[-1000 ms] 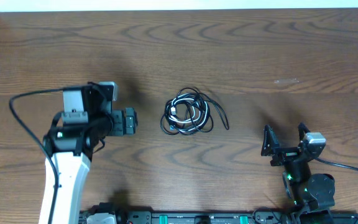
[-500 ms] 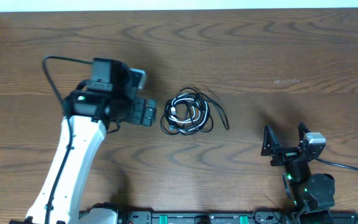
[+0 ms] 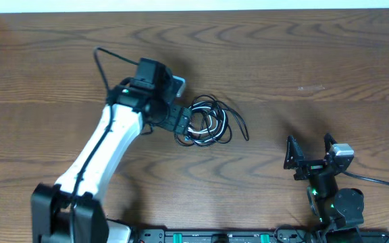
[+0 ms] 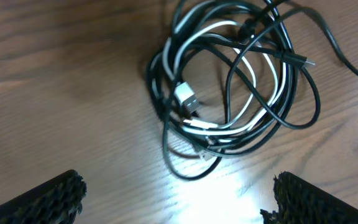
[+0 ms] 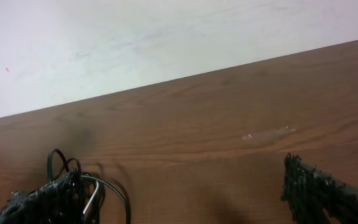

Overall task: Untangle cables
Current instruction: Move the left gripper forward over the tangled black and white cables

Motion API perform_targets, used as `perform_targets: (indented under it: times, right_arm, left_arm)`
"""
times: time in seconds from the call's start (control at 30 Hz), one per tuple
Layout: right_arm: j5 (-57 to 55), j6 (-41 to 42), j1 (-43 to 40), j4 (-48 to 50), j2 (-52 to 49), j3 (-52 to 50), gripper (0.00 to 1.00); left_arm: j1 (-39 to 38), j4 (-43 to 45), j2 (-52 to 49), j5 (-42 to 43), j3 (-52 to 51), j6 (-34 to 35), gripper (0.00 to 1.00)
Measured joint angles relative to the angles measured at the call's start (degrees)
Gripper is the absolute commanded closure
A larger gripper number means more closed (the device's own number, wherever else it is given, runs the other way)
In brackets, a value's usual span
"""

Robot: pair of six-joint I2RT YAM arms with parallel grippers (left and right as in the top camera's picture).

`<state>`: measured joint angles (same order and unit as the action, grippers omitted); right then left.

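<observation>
You are looking down on a brown wood-grain desk (image 3: 282, 54). Near its middle the cables (image 3: 208, 123) lie in one bunched coil, flat on the wood. The left gripper (image 3: 181, 120) sits at the coil's left edge, on the end of the white left arm (image 3: 100, 152) that reaches in from the lower left. From above you cannot tell whether it touches the cords. The right gripper (image 3: 309, 154) is well apart from the coil, low on the right, jaws spread with nothing between them.

The left wrist view gives you what the overhead hides. The left gripper (image 4: 173, 208) is released, its two dark fingers (image 4: 39, 199) wide apart at the bottom corners. Bare desk (image 4: 55, 74) lies between them, and the cables (image 4: 229, 93) rest just beyond the tips, not held. Here you can also read the coil's make-up: several black loops wound together with one white cable (image 4: 257, 59), whose white plug (image 4: 186, 98) lies on the coil's left side. A black tail (image 4: 347, 56) leaves the coil toward the upper right corner.

The right wrist view shows the right gripper (image 5: 179, 205) empty, its fingers (image 5: 328, 193) wide at the lower corners. Part of the cables (image 5: 114, 188) shows beside the left-hand finger, probably lying far behind it rather than touching. Past the far edge of the desk (image 5: 229, 124) is a pale surface (image 5: 166, 37), perhaps a wall.
</observation>
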<state>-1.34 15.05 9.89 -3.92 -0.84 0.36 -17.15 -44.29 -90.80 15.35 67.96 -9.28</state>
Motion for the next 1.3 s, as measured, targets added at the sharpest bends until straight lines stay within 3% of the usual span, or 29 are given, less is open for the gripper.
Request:
perform_targets:
  times: [0.3, 1.3]
  right_arm:
    - [0.02, 0.00, 0.00, 0.00, 0.00, 0.00, 0.01]
    - [0.02, 0.00, 0.00, 0.00, 0.00, 0.00, 0.01]
  left_arm:
    - [-1.75, 4.17, -5.88, 0.00, 0.00, -0.02, 0.03]
    - [-1.79, 5.62, -8.22, 1.05, 0.00, -1.27, 0.02]
